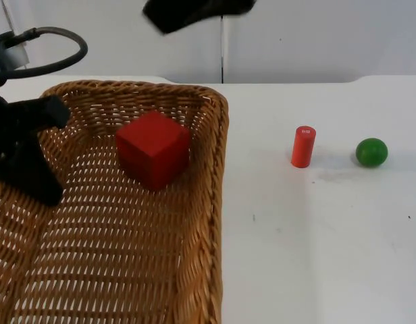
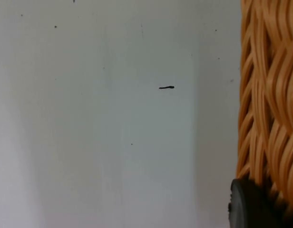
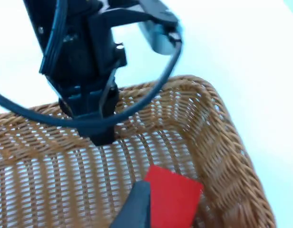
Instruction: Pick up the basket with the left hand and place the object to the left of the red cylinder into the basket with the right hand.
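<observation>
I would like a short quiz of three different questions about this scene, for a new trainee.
1. True or false: the red cube lies inside the basket.
2. What stands nearest to the right of the red cylinder? A) the green ball B) a yellow cup C) a blue block
3. Fill in: the left claw is at the basket's ____ rim.

Key: 1 true; 2 A; 3 left. The right claw hovers over the cube.

White table (grey wall behind)
</observation>
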### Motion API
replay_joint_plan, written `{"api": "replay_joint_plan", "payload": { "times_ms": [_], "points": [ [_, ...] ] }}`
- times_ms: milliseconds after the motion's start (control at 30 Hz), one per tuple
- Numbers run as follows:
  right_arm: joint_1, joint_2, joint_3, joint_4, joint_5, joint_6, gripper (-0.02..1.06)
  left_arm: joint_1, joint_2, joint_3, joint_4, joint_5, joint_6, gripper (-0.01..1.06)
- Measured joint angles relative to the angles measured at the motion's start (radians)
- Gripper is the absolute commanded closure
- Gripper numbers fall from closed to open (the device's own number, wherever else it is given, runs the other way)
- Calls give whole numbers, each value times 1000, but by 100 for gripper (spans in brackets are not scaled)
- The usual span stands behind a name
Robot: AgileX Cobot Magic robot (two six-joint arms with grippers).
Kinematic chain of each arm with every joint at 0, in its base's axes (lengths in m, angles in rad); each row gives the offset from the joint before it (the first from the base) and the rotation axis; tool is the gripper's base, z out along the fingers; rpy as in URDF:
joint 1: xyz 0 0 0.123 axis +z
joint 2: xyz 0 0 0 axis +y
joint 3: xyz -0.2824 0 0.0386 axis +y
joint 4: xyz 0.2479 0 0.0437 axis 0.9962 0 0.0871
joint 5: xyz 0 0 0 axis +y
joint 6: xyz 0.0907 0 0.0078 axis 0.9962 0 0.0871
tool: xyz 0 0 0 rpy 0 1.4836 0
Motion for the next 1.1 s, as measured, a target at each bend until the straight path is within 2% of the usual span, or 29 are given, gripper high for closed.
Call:
{"api": "replay_joint_plan", "payload": {
  "times_ms": [233,433,567,867,1100],
  "points": [
    [-36,-81,0,-50,89,69,20,0,0,0,0,0,0,105],
    [-36,-158,56,-129,110,151,20,0,0,0,0,0,0,105],
    [-36,-216,107,-161,115,192,20,0,0,0,0,0,0,105],
    [-36,-381,222,-173,115,251,20,0,0,0,0,0,0,105],
    [-36,-515,342,-279,68,372,20,0,0,0,0,0,4,105]
  ]
}}
